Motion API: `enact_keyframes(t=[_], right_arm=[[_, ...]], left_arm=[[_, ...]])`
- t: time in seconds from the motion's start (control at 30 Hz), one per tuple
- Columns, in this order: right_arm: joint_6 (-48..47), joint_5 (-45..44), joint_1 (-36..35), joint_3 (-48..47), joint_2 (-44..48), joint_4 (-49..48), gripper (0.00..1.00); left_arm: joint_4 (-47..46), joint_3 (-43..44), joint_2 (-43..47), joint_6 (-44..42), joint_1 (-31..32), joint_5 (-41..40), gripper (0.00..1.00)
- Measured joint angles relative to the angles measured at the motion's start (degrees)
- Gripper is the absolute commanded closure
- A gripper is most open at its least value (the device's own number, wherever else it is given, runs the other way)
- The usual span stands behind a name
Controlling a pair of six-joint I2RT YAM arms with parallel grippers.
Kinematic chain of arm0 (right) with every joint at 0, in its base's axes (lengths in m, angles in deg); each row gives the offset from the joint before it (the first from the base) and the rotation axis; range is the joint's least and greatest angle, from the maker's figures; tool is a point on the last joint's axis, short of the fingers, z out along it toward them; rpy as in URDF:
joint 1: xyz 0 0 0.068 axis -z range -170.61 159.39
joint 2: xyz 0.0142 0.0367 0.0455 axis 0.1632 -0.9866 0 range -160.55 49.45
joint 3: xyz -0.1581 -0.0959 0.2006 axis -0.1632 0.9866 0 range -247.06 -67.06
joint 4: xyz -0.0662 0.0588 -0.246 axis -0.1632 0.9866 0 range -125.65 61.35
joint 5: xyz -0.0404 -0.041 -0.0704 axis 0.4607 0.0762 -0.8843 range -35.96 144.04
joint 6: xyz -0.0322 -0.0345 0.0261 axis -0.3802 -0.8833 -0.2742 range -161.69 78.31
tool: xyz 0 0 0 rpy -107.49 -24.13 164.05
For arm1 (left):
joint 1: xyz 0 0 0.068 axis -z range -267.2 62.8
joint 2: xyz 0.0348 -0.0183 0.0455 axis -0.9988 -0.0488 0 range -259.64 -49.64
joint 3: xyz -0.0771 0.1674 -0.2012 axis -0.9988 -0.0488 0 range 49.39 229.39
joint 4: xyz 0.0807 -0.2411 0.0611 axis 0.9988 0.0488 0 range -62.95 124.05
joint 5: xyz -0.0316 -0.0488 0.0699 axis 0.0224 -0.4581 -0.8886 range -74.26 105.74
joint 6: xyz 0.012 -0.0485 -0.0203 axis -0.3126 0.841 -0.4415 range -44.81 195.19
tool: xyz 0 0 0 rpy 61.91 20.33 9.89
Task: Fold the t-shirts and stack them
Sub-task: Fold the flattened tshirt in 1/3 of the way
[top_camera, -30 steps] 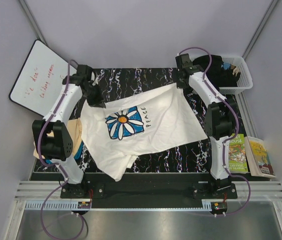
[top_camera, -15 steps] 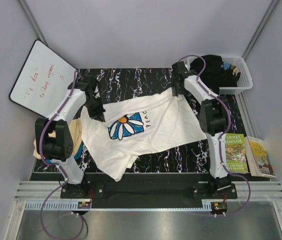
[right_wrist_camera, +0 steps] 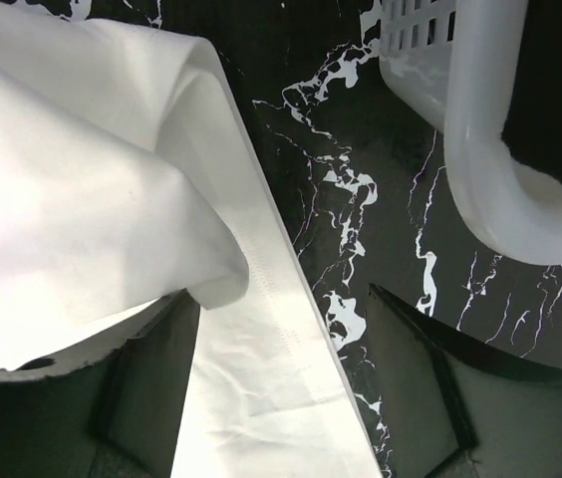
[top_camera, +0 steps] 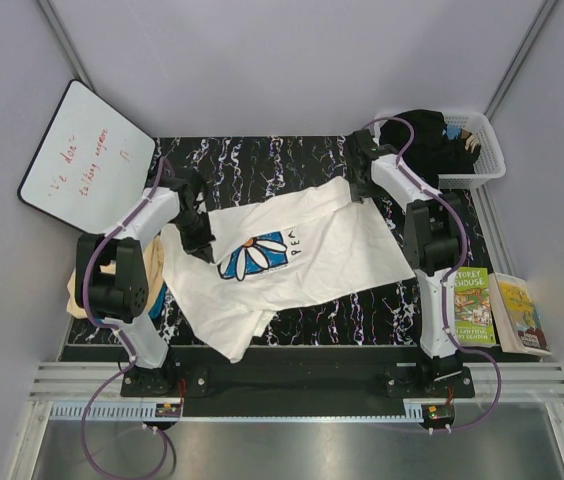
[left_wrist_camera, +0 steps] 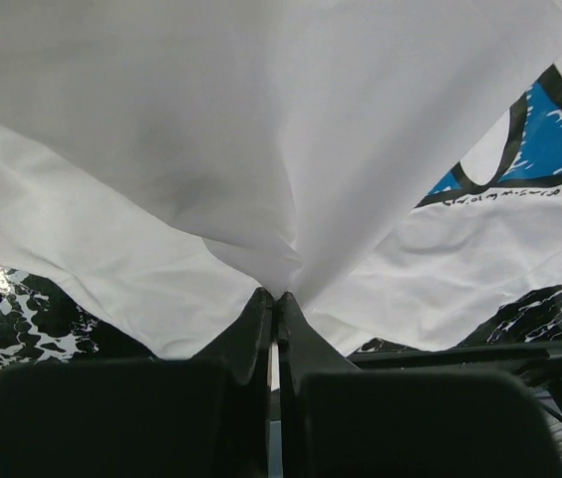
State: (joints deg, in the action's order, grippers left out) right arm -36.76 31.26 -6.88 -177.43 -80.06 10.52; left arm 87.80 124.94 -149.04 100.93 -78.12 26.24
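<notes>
Left wrist view shows the left gripper (left_wrist_camera: 274, 296) clenched on a pinch of the white shirt (left_wrist_camera: 211, 129), with cloth fanning up from the closed tips. Our right gripper (right_wrist_camera: 283, 334) is released, jaws apart and holding nothing. The shirt's stitched hem lies beneath them and a loose fold slumps by the left finger. Just beside it sits the basket (right_wrist_camera: 480, 149).

From above, the shirt sprawls across the middle of the table (top_camera: 262, 160). Its long axis runs from near-left to far-right. We judge that the hem end points at the right arm; the collar is hidden. The daisy faces up, its lettering turned sideways to us.

We see several risks. With one side held, a pull by the left arm could drag the shirt askew and deepen its creases. The doubled far corner could get folded in. A regrasp on the right might catch two layers or clip the basket. The teal shirt (top_camera: 159, 297) and peach shirt (top_camera: 82, 290) lie at the left edge, near enough to snag.
</notes>
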Motion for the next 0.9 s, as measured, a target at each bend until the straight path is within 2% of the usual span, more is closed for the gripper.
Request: enact_keyframes(t=[0.23, 0.43, 0.47, 0.53, 0.6, 0.77, 0.9], right_arm=[[0.33, 1.55, 0.02, -5.49, -2.19, 0.04, 0.22], [0.66, 2.01, 0.02, -5.46, -1.6, 0.09, 0.21], [0.63, 2.01, 0.04, -4.81, -1.03, 0.04, 0.21], [0.61, 2.23, 0.04, -3.17, 0.87, 0.24, 0.2], [0.55, 2.75, 0.04, -1.49, 3.43, 0.26, 0.17], [0.28, 4.59, 0.04, 1.44, 10.84, -0.37, 0.14], [0.28, 8.11, 0.07, 4.9, 16.24, -2.01, 0.16]], left_arm=[[-0.46, -2.91, 0.02, 0.0, 0.09, 0.0, 1.0], [0.31, -5.92, 1.16, -0.02, 0.09, 0.09, 1.0], [0.68, -5.95, 1.79, -0.07, 0.09, 0.31, 0.77], [1.16, -5.95, 3.32, -0.63, 0.13, 0.76, 0.5], [2.43, -5.92, 4.46, -1.2, 0.35, 1.09, 0.01], [5.86, -4.2, 7.61, -2.64, 2.54, -1.27, 0.01], [4.42, 0.57, 11.3, -2.95, 4.2, -4.85, 0.01]])
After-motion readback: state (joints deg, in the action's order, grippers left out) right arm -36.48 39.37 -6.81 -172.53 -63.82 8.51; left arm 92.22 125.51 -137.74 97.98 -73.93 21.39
